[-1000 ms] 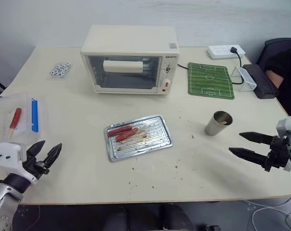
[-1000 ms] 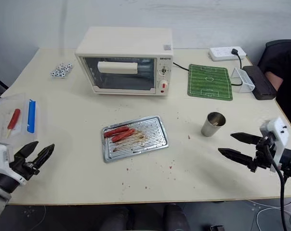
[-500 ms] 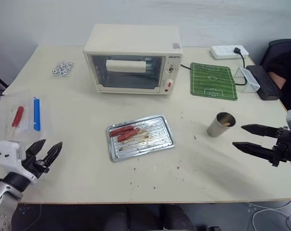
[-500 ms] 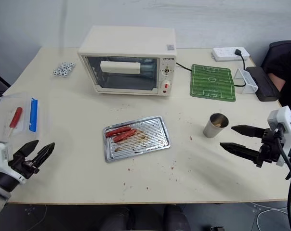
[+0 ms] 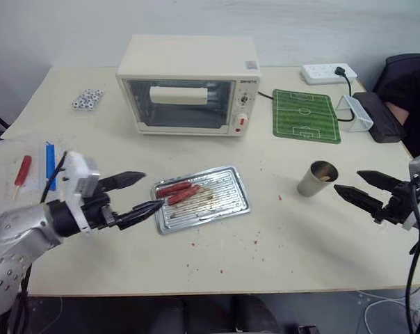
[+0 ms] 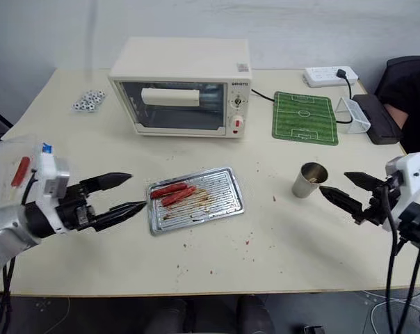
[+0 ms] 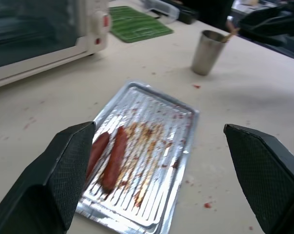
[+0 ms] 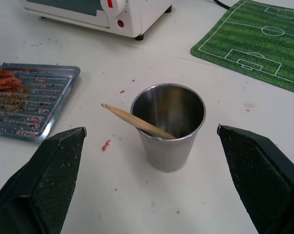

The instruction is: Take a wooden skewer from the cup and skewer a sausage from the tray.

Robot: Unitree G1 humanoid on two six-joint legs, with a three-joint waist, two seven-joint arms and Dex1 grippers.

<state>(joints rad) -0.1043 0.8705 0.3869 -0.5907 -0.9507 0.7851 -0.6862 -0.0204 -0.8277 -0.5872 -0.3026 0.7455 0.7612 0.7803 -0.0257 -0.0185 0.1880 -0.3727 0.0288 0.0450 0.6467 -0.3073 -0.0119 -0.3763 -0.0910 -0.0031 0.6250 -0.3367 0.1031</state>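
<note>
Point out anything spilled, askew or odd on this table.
Red-brown specks litter the table in front of the tray, whose ribbed floor is grease-stained. The tray lies askew to the table edge. The wooden skewer leans out of the cup.

Head cameras high above the surface (image 5: pixel 286 236) looking down, left wrist camera left of tray (image 7: pixel 181 146) looking across it, right wrist camera near cup (image 8: pixel 169 131), tray shared

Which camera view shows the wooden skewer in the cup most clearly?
The right wrist view: the wooden skewer leans out over the rim of the cup, seen close and whole. The left wrist view shows just its tip above the rim; in the eye views it is a faint pale mark inside the cup.
</note>
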